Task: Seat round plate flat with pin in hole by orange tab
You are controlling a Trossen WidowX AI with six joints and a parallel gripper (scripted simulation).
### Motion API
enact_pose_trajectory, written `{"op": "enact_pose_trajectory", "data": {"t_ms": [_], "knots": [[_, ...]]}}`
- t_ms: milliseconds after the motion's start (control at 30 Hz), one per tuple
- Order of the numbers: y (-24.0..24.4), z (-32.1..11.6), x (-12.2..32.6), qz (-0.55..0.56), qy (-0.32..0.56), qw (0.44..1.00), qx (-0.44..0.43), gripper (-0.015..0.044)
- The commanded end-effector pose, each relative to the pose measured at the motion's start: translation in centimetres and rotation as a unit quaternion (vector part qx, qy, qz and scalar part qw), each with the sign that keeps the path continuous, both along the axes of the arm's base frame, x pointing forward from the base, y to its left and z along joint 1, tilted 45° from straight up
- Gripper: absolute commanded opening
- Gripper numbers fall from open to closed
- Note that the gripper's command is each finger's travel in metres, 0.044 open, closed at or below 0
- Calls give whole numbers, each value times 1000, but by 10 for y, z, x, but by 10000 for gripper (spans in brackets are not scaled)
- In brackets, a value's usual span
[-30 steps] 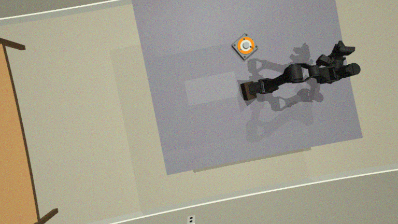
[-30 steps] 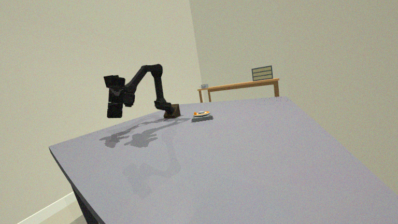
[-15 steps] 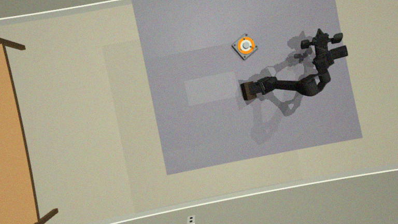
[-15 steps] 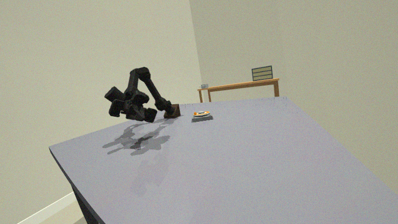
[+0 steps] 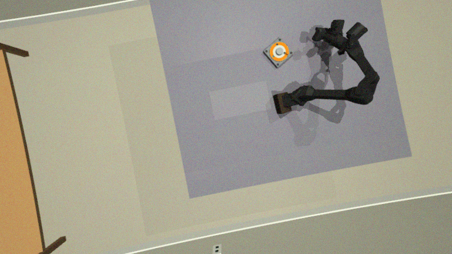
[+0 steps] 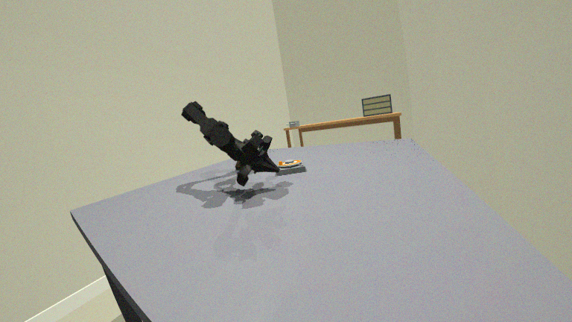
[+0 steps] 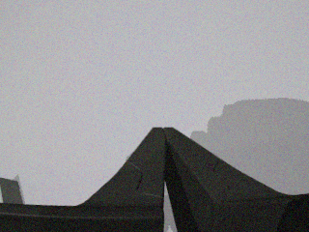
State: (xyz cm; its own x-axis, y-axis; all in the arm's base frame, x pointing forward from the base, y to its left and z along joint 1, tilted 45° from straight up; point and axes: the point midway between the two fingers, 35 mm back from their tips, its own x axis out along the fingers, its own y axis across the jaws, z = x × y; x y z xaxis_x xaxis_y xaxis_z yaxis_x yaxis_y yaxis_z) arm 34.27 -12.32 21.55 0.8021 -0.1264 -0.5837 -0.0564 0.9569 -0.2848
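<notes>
Gripper: black parallel-jaw gripper (image 7: 166, 138) clenched on nothing, beside the plate.
Plate: round orange-and-white plate (image 5: 279, 51) on its grey square base (image 5: 270, 59), toward the table's far edge.

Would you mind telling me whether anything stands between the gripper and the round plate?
Nothing visible does: bare table top separates the shut, empty gripper from the round plate on its base.

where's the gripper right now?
In the top view the gripper is shut and empty, just right of the orange plate on its grey base, apart from both.
</notes>
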Motion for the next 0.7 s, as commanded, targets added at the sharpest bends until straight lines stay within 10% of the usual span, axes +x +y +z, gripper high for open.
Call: {"op": "enact_pose_trajectory", "data": {"t_ms": [0,267,667], "knots": [[23,-25,1,-27,62,997,41,0],[92,-92,-24,-104,248,961,61,0],[150,-117,-94,-215,360,887,-193,0]]}}
